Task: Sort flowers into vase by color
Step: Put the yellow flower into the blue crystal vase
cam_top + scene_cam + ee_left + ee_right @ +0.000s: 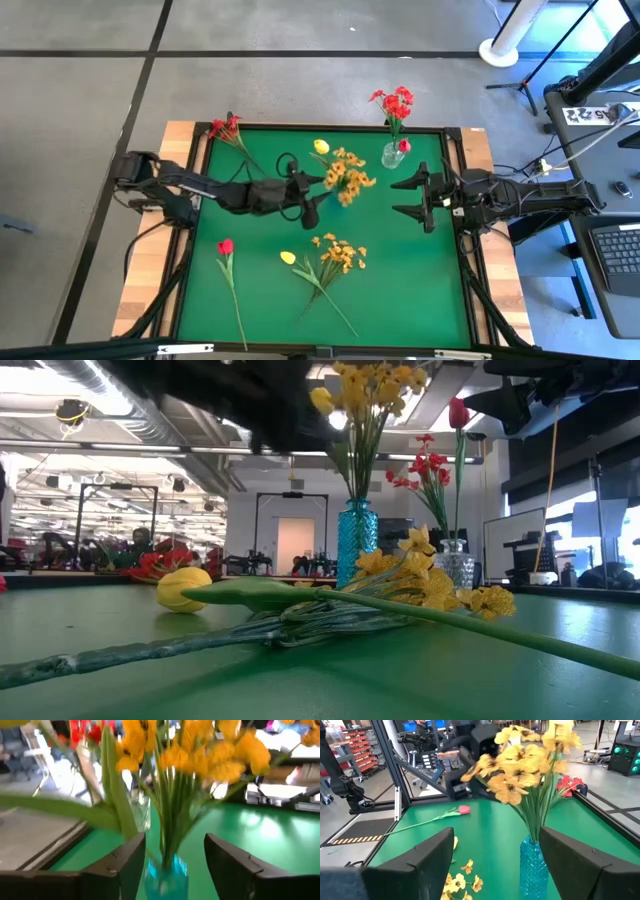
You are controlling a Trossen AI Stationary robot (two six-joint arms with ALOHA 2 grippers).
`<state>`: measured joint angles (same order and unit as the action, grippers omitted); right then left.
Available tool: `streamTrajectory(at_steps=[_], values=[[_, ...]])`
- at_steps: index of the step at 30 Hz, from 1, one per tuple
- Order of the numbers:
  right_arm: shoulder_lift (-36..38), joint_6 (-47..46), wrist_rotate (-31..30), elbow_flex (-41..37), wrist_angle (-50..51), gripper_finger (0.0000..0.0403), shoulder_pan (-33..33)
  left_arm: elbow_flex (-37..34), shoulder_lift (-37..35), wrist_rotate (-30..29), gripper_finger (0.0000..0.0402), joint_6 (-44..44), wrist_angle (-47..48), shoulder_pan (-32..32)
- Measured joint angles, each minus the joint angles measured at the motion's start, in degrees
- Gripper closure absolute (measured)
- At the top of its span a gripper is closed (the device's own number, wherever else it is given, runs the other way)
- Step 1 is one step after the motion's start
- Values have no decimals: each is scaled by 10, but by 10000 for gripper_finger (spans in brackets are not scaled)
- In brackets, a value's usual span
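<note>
A blue vase [167,877] holds a yellow tulip and yellow-orange clusters [345,172]. My left gripper [172,865] is open at this bunch, one finger on each side of the green stems [167,820] just above the vase mouth, with gaps to both. A clear vase [392,155] at the far side holds red flowers [397,103]. My right gripper [396,197] is open and waits right of the blue vase [535,865]. On the mat lie a red cluster [225,128], a red tulip [226,246], a yellow tulip [288,257] and a yellow-orange cluster [340,255].
The green mat has a raised dark frame [455,135] with wooden boards outside it. The loose yellow tulip [185,588] and cluster [430,585] lie with crossed stems at the near middle. Bare mat shows at the near right [420,290].
</note>
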<state>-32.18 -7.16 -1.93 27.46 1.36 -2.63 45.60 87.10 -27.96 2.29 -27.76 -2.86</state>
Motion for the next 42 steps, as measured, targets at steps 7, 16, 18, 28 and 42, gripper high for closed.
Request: streamTrajectory(at_steps=[7,16,18,28,42], values=[[0,0,0,0,6,111,0,0,-96,-12,195,110,216,-63],[0,-104,76,1,53,111,-1,0,-109,50,198,242,330,-178],[-16,-136,86,1,94,111,-19,0,-109,16,198,274,351,-196],[-151,-223,-108,1,68,111,-246,0,-88,-13,198,378,341,-231],[-267,-230,-176,0,-84,111,-341,0,81,46,198,348,247,-265]])
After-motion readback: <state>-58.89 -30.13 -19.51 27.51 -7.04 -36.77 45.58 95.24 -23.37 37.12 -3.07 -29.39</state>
